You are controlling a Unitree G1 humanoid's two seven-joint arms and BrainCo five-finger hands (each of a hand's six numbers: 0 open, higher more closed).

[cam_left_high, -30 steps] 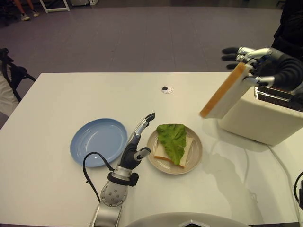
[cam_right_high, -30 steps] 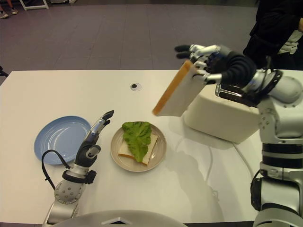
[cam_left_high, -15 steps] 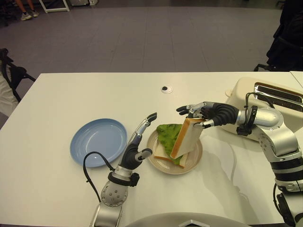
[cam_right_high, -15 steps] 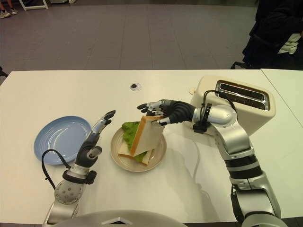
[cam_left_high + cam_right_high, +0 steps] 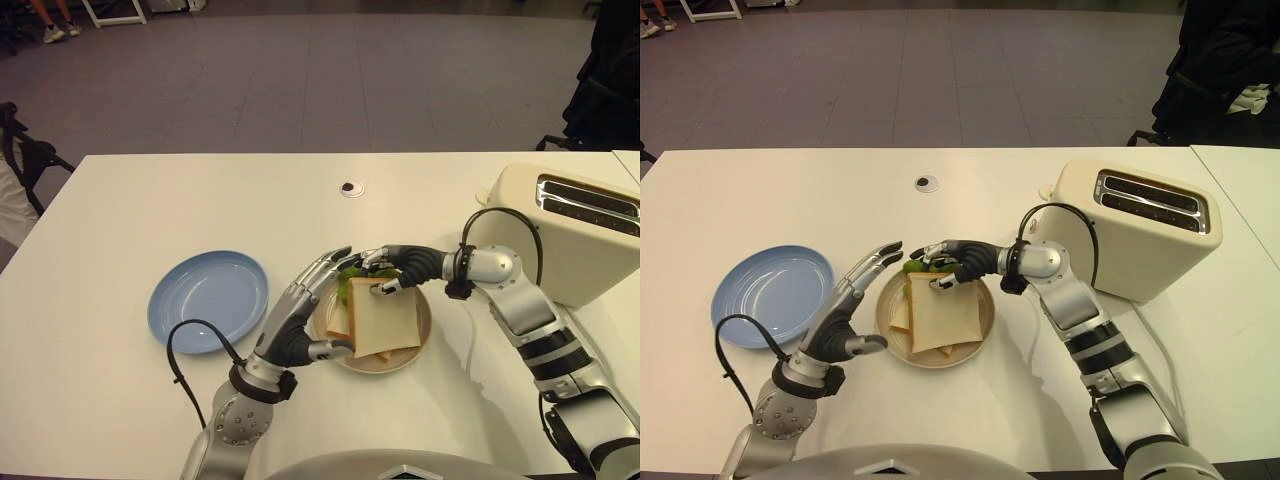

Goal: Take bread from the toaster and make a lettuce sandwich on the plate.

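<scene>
Here right hand (image 5: 400, 265) pinching bread slice (image 5: 383, 320) over plate (image 5: 424, 330); left hand (image 5: 300, 320) splayed, empty; white table (image 5: 150, 200); grey floor (image 5: 300, 80).

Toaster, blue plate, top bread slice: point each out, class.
toaster (image 5: 1128, 252), right eye view, side wall.
blue plate (image 5: 208, 298), left eye view, bare centre.
top bread slice (image 5: 942, 318), right eye view, its middle.

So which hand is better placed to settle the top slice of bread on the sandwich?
Right. The right hand holds the bread slice at its far edge, over the plate. The left hand is open beside the plate, off the bread.
</scene>
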